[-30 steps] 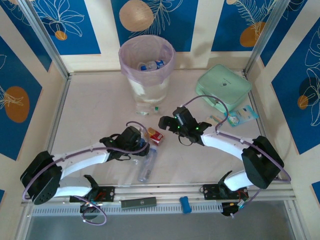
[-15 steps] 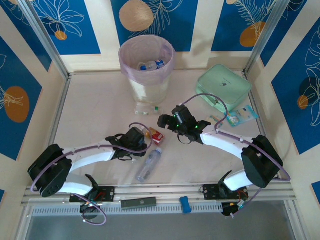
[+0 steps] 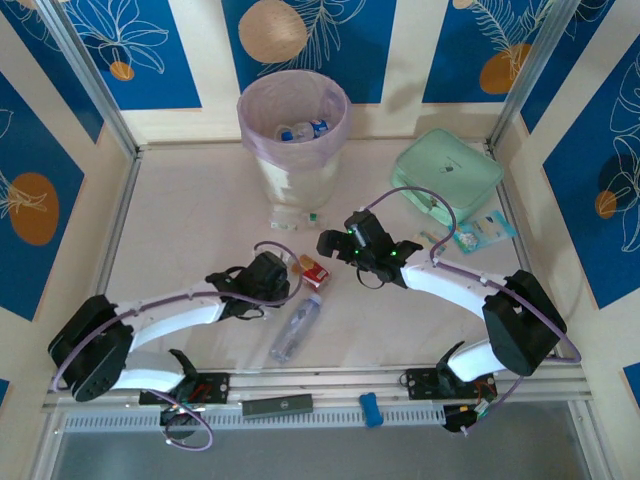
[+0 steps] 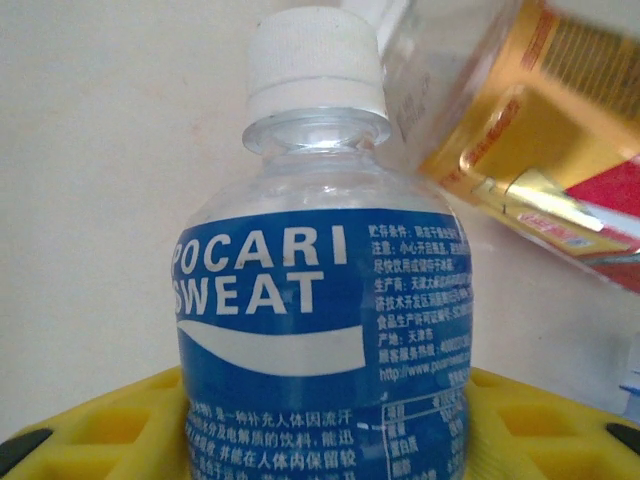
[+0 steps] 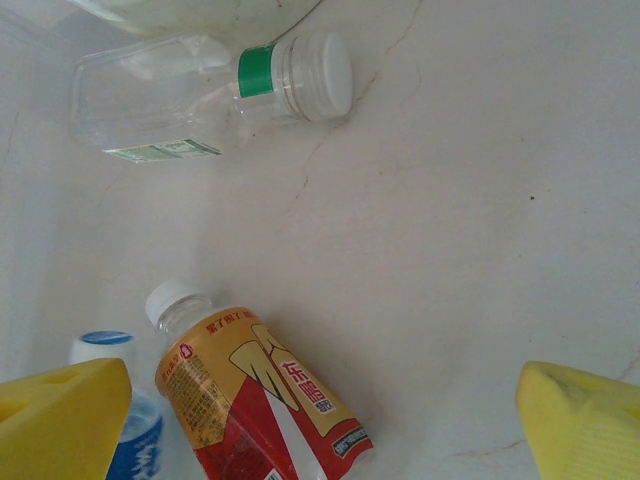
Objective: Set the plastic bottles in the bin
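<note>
My left gripper [image 3: 286, 281] [image 4: 320, 440] is shut on a clear plastic bottle [image 4: 320, 300] with a blue label and white cap, its yellow pads [image 4: 90, 425] against both sides. Beside it lies a red-and-gold labelled bottle [image 3: 313, 272] [image 5: 262, 400]. My right gripper [image 3: 330, 246] [image 5: 322, 425] hangs open just above this red bottle. A long clear bottle [image 3: 297, 328] lies near the front edge. Another clear bottle with a green band [image 5: 190, 95] [image 3: 285, 222] lies at the foot of the bin [image 3: 296, 180]. The bin is white, pink-lined, and has bottles [image 3: 303, 130] inside.
A mint green zip pouch [image 3: 446, 175] sits at the back right with flat packets [image 3: 482, 232] beside it. Metal frame rails run along both sides, and a rail with a blue clip [image 3: 370, 408] crosses the near edge.
My left gripper has closed on the blue-labelled bottle and shifted slightly right. The long clear bottle has turned to lie diagonally. The right arm has hardly moved.
</note>
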